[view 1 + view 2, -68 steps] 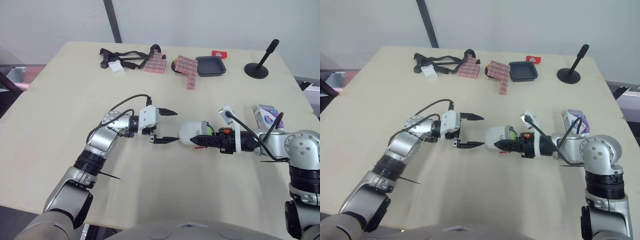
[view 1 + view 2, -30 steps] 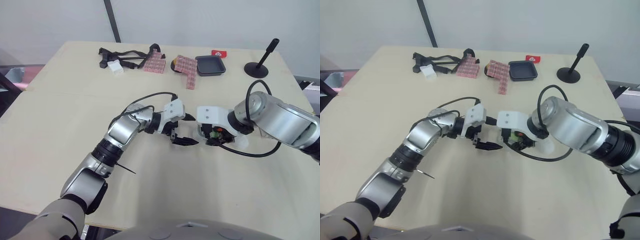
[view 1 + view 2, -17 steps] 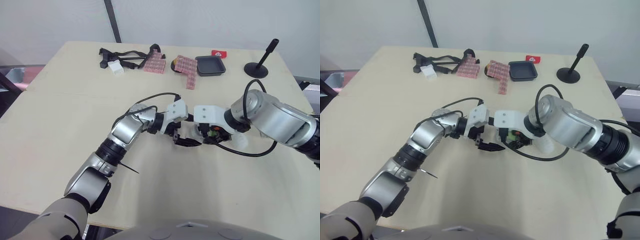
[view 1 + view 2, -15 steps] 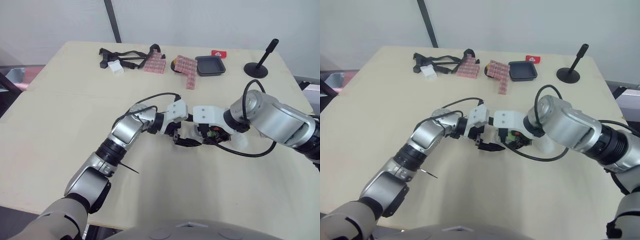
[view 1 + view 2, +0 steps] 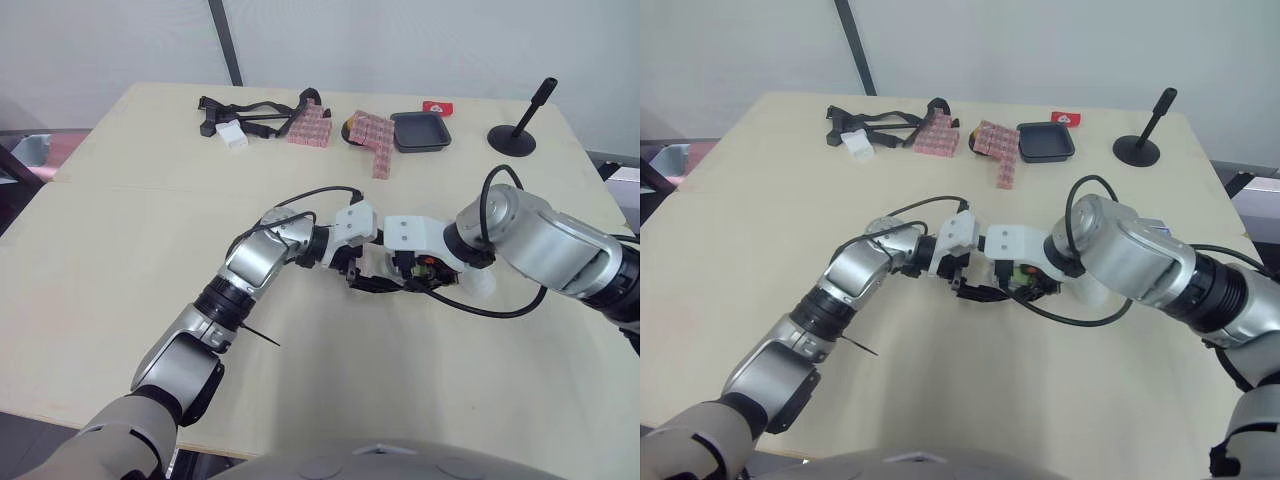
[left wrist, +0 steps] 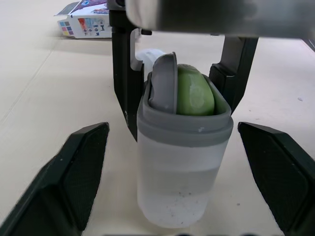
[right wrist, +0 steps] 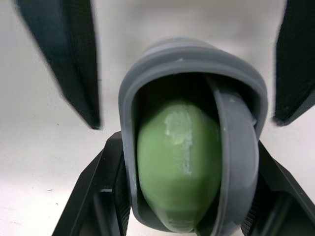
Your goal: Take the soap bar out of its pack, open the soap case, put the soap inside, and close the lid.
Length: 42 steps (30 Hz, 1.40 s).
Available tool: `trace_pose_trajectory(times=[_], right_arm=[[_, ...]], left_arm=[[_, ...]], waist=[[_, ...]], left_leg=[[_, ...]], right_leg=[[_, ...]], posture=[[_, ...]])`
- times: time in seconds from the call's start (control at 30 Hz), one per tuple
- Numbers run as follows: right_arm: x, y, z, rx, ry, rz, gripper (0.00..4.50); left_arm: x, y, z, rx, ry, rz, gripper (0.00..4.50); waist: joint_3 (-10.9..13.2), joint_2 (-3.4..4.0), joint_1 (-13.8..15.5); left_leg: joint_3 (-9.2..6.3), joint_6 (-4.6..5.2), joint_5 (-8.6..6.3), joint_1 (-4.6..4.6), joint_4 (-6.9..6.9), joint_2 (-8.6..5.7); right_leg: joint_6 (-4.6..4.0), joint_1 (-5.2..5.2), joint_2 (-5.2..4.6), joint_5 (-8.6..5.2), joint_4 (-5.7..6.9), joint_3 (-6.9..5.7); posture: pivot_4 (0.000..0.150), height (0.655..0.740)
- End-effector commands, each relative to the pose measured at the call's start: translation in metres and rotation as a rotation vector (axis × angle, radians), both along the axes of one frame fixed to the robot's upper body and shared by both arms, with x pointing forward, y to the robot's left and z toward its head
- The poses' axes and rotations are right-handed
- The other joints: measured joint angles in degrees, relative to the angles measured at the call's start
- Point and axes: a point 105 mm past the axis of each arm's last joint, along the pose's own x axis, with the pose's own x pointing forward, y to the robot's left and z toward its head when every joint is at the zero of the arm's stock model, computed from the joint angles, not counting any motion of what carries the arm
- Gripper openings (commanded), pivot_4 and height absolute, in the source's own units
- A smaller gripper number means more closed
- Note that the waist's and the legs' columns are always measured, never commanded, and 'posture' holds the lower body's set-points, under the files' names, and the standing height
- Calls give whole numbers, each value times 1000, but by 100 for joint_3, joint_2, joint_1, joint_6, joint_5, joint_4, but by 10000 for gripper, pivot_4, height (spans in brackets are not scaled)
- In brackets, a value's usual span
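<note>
Right gripper (image 7: 184, 162) clamped on soap case (image 6: 179, 162); green soap (image 6: 195, 92) inside, lid (image 6: 165, 81) off. Left gripper (image 6: 172, 129) spread wide, flanking the case.

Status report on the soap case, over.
Left pincer open, flanking soap case. Right pincer shut on it. Soap inside; lid lying on the table, not closed.

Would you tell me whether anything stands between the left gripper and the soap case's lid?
The soap case and the right gripper do. The left gripper is open on either side of the soap case, which the right gripper holds; a grey inner tray sits tilted beside the green soap.
</note>
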Motion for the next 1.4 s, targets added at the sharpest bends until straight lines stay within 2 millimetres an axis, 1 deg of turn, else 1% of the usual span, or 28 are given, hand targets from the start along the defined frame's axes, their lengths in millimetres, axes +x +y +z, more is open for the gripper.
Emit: trace_pose_trajectory(times=[0.03,0.1,0.13,0.63,1.17,1.23,1.27,1.33,1.4], right_arm=[[3,2,10,17,-46,9,20890],[3,2,11,18,-46,10,20890],[3,2,11,19,-45,11,20890],[3,7,12,36,-50,24,20890],[3,6,11,51,-43,10,20890],[3,6,11,60,-36,8,30475],[3,5,11,62,-33,6,33292],[4,3,11,69,-35,0,40430],[4,1,11,84,-35,-8,44710]], left_arm=[[-1,-4,7,-7,-50,-25,27256],[-1,-4,6,-5,-54,-26,20439],[-1,-4,6,-4,-57,-28,18731],[-2,-7,5,-2,-78,-33,18675],[-2,-2,2,2,-86,-40,18675],[-2,-1,1,2,-87,-37,18675],[-2,0,1,1,-87,-35,18675],[-1,2,1,-2,-88,-32,18675],[-1,4,1,-8,-88,-29,18675]], waist=[[0,0,0],[0,0,1],[0,0,0],[0,0,-3],[0,0,-6],[0,0,-9],[-1,1,-6],[0,1,-3],[-1,0,1]], left_leg=[[0,0,0,0,0,0],[0,0,0,0,1,1],[0,0,0,0,1,1],[1,1,0,2,7,2],[2,1,1,4,9,2],[2,1,1,4,9,2],[2,1,1,4,9,3],[2,1,1,4,9,3],[2,1,1,4,9,3]], right_leg=[[0,0,0,0,0,0],[0,0,0,0,1,0],[0,0,0,0,1,0],[0,-1,-1,0,12,2],[-1,-1,-1,0,17,3],[-1,-1,-1,0,17,4],[-1,-1,-1,0,17,4],[-1,-1,-1,0,18,4],[-1,-1,-1,0,17,3]], posture=[[1500,7400],[1500,7400],[1500,7400],[1500,7400],[1500,7400],[1500,7400],[1500,7400],[1500,7400],[1500,7400]])
